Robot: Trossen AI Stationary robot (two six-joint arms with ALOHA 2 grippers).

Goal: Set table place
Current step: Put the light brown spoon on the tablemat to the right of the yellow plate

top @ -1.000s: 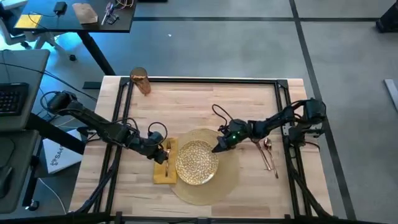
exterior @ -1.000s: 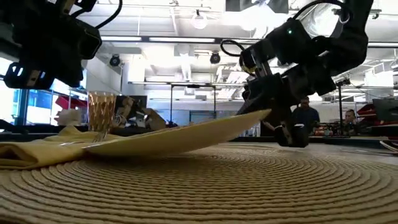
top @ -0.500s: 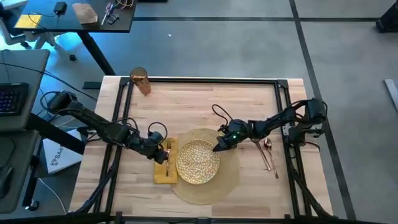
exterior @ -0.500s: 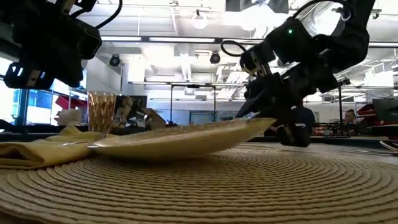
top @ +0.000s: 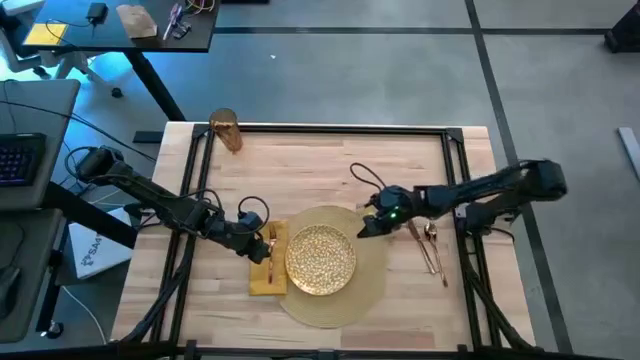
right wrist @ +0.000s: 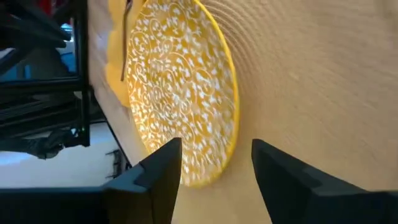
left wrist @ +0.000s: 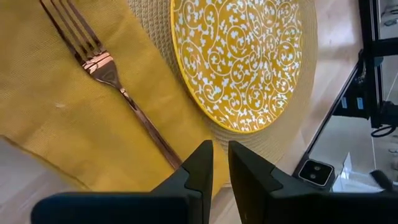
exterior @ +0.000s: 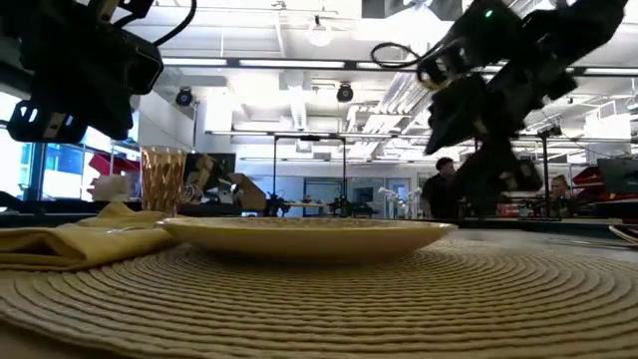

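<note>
Two arms over the table (top: 320,165). Round woven placemat (top: 375,275) sits at the near middle, plate (top: 320,261) flat on it. Yellow napkin (top: 262,280) touches the plate's left edge, fork (left wrist: 109,71) lying on it. Amber cup (top: 226,130) at the far left corner. Spoon and knife (top: 434,250) on bare wood right of the placemat. Right gripper (top: 366,228) just off the plate's right rim, fingers (right wrist: 155,177) spread, holding nothing. Left gripper (top: 262,248) above the napkin, fingers (left wrist: 202,168) nearly pressed together, empty.
</note>
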